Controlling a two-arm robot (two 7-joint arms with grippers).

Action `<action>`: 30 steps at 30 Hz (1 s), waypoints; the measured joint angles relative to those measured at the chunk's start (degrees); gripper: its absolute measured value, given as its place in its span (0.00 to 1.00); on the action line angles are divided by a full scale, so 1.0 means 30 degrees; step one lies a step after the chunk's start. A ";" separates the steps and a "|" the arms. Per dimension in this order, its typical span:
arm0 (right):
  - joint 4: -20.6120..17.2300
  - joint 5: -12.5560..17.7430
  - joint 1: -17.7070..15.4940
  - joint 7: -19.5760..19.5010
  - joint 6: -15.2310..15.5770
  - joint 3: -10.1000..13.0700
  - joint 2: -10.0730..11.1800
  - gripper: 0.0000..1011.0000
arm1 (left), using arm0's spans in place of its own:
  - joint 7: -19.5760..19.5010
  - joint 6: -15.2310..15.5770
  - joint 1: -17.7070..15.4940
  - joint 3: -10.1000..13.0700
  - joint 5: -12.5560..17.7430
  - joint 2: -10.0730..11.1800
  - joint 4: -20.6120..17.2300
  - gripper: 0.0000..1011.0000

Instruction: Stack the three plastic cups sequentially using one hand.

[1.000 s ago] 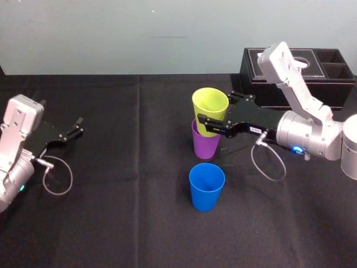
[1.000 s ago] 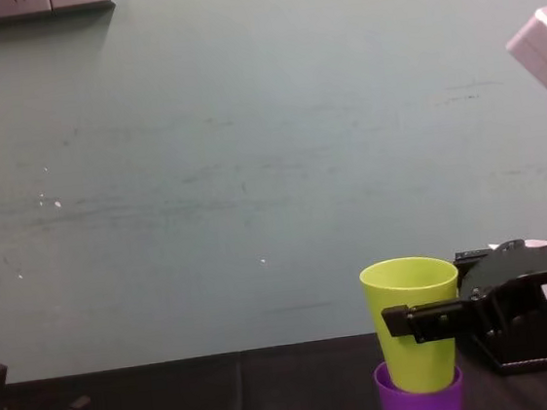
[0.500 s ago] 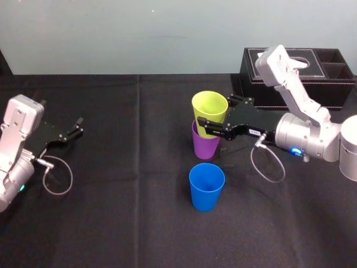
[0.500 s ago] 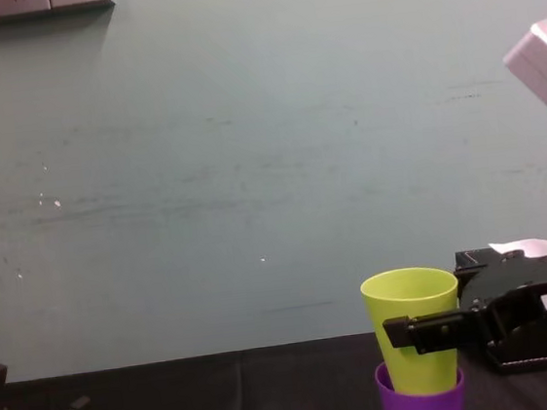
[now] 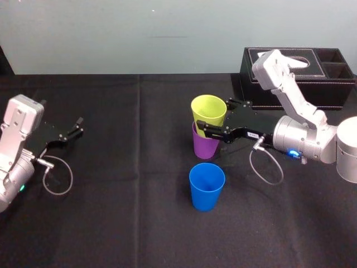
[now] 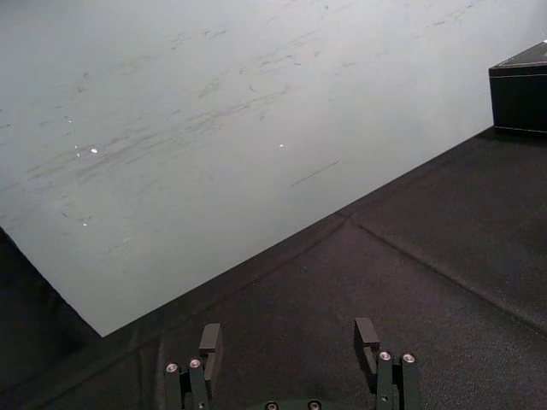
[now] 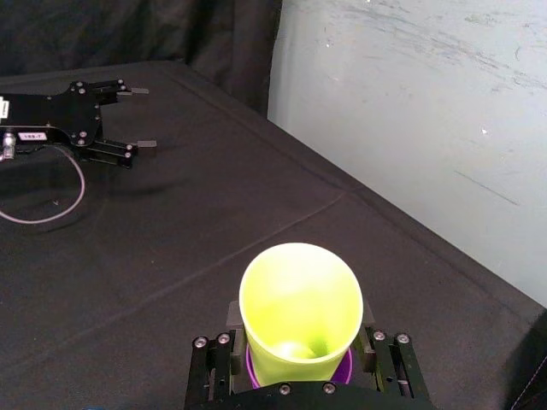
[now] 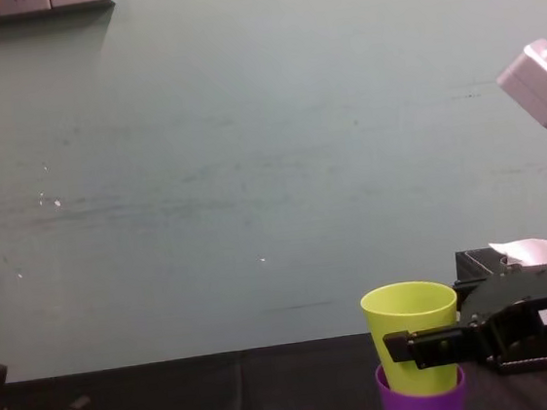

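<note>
At the 9 o'clock edge of the black tabletop (image 5: 128, 223), the left gripper (image 5: 79, 127) sat parked low over the cloth, its jaws spread apart with nothing between them. Near the middle, the lime cup (image 5: 208, 111) stood nested inside the purple cup (image 5: 204, 147), its upper body showing above the purple rim. The purple cup stood upright on the tabletop. The blue cup (image 5: 206, 186) stood alone, mouth up, at 6 o'clock from that pair, near but apart. The right gripper (image 5: 215, 114) reached in from 3 o'clock, its jaws closed on the lime cup's sides below the rim. A black tissue box (image 5: 312, 78) lay at 2 o'clock from the cups, behind the right arm.
</note>
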 joint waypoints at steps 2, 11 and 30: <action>0.0002 -0.0001 0.0000 0.0003 -0.0001 0.0000 0.0000 0.73 | 0.0000 0.0000 0.0000 0.0000 0.0000 0.0000 -0.0001 1.00; -0.0028 -0.0001 0.0000 -0.0001 -0.0001 0.0000 0.0009 0.73 | 0.0000 0.0001 0.0002 0.0000 0.0000 0.0000 -0.0001 1.00; -0.0077 0.0007 -0.0018 -0.0005 0.0005 0.0025 0.0029 0.99 | 0.0000 0.0001 0.0001 -0.0001 0.0000 0.0000 -0.0001 1.00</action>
